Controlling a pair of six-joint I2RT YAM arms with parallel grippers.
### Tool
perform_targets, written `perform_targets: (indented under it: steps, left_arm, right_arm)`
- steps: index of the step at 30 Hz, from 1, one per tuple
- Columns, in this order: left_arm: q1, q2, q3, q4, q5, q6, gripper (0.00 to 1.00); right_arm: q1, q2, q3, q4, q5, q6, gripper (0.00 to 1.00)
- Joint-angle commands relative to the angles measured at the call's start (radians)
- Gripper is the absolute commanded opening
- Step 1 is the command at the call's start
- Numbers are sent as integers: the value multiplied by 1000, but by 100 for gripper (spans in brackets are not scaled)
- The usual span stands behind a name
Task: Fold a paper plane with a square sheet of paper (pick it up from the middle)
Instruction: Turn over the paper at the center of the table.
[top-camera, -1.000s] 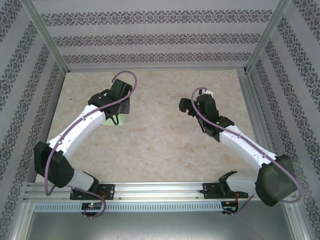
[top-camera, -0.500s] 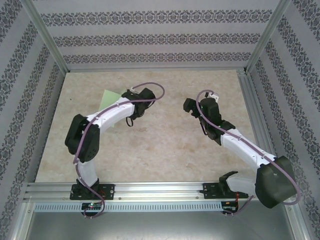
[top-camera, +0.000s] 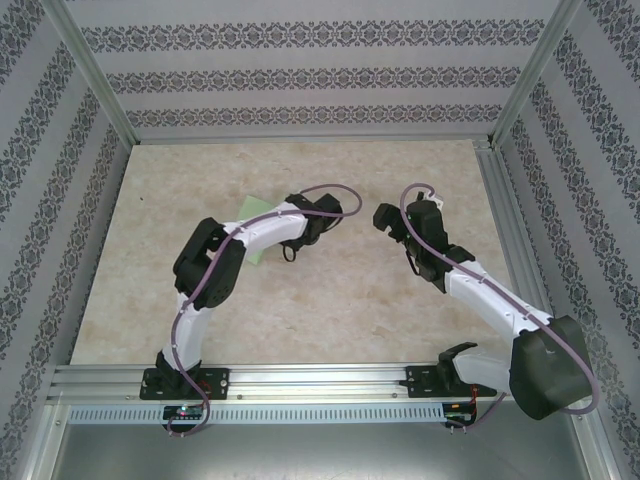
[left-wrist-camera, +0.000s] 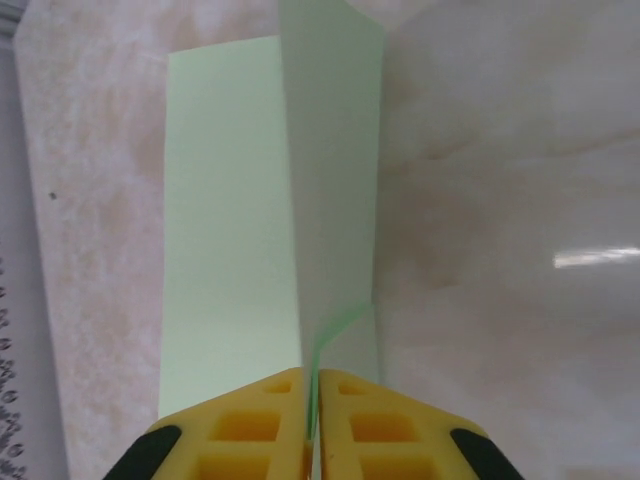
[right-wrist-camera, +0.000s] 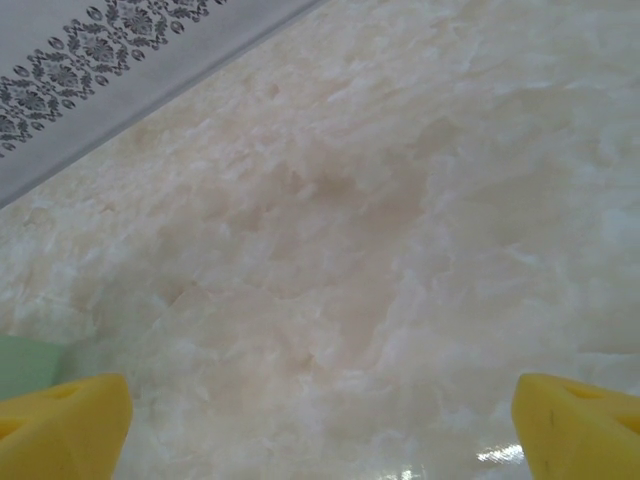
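The square sheet of paper is pale green and lies on the marble table, with one lengthwise part lifted upright along a fold. My left gripper is shut on the near edge of that raised part, its yellow fingers almost touching. From the top view the sheet pokes out from under the left arm, whose gripper sits near the table's middle. My right gripper hovers open a short way to the right, holding nothing. Its yellow fingertips frame bare table, and a green corner of the sheet shows beside them.
The beige marble tabletop is ringed by patterned walls and metal frame posts. A rail with both arm bases runs along the near edge.
The left arm has swung right toward the table's middle, carrying the paper with it. The right gripper has shifted slightly right and stays open.
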Motion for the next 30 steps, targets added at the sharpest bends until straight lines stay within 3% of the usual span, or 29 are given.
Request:
perform_targets:
  steps: [1, 10, 16, 24, 30]
  left_arm:
    - [-39, 52, 54, 30, 61, -47, 15]
    - [-56, 50, 27, 106, 227, -68, 47]
    - [-56, 7, 1, 139, 309, -63, 52]
    - [-49, -217, -101, 266, 547, -65, 64]
    - [25, -379, -213, 342, 690, -74, 74]
  right_arm:
    - [-16, -25, -23, -24, 4, 18, 98]
    - [-61, -103, -90, -44, -17, 88, 98]
    - [-64, -132, -88, -75, -56, 93, 98]
    - [-62, -98, -59, -98, -150, 74, 98]
    - [9, -4, -28, -27, -242, 102, 98]
